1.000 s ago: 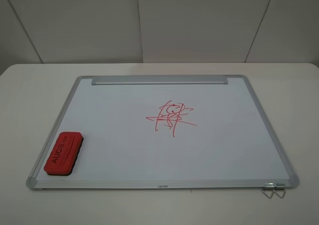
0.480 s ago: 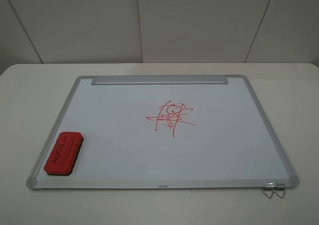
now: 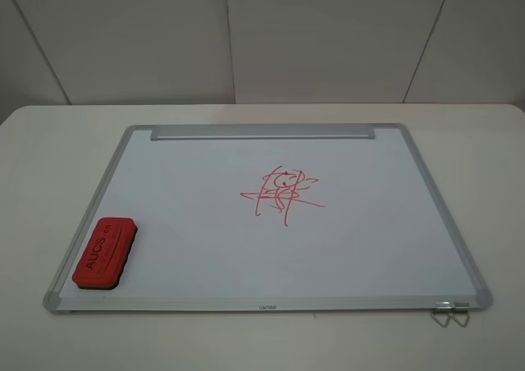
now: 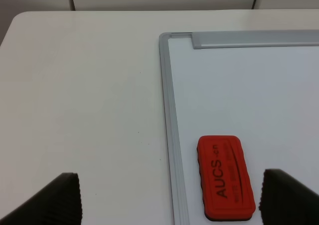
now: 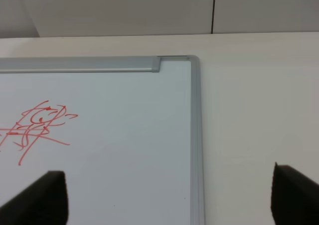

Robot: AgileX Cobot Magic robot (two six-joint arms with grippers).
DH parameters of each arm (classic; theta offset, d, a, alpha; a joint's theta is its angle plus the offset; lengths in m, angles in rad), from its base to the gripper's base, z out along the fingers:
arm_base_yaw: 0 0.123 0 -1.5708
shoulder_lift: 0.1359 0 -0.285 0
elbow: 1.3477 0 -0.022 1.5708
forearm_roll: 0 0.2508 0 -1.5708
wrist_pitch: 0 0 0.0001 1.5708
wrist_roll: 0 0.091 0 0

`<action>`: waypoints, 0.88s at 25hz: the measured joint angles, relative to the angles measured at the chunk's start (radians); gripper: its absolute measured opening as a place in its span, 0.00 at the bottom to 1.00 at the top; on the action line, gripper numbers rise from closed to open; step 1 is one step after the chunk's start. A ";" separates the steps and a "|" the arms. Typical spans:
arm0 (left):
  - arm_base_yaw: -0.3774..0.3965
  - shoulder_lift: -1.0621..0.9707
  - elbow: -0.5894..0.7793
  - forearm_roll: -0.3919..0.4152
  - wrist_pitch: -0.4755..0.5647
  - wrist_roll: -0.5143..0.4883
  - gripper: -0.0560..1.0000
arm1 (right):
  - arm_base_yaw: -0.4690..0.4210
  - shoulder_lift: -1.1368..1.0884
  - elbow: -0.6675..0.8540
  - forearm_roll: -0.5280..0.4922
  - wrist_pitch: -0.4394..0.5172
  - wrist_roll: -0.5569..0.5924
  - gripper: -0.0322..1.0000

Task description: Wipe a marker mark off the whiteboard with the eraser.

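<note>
A white counter [image 3: 66, 141] is carrying everything. The whiteboard [image 3: 197, 223] is lying flat directly on it, nothing else touching it.

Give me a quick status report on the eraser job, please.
Left gripper and right gripper open, empty. Eraser untouched at whiteboard corner; red mark unwiped. Nothing in the way.

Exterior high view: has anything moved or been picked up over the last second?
Nothing visibly changed. The eraser lies untouched at the whiteboard's near-left corner, the red marker mark is intact mid-board, and no arm has entered this view.
</note>
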 joint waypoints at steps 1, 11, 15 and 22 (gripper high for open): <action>0.000 0.000 0.000 -0.001 0.000 0.000 0.73 | 0.000 0.000 0.000 0.000 0.000 0.000 0.73; 0.000 0.000 0.000 -0.004 0.000 0.000 0.73 | 0.000 0.000 0.000 0.000 0.000 0.000 0.73; 0.000 0.000 0.000 -0.004 0.000 0.000 0.73 | 0.000 0.000 0.000 0.000 0.000 0.000 0.73; 0.000 0.000 0.000 -0.004 0.000 0.000 0.73 | 0.000 0.000 0.000 0.000 0.000 0.000 0.73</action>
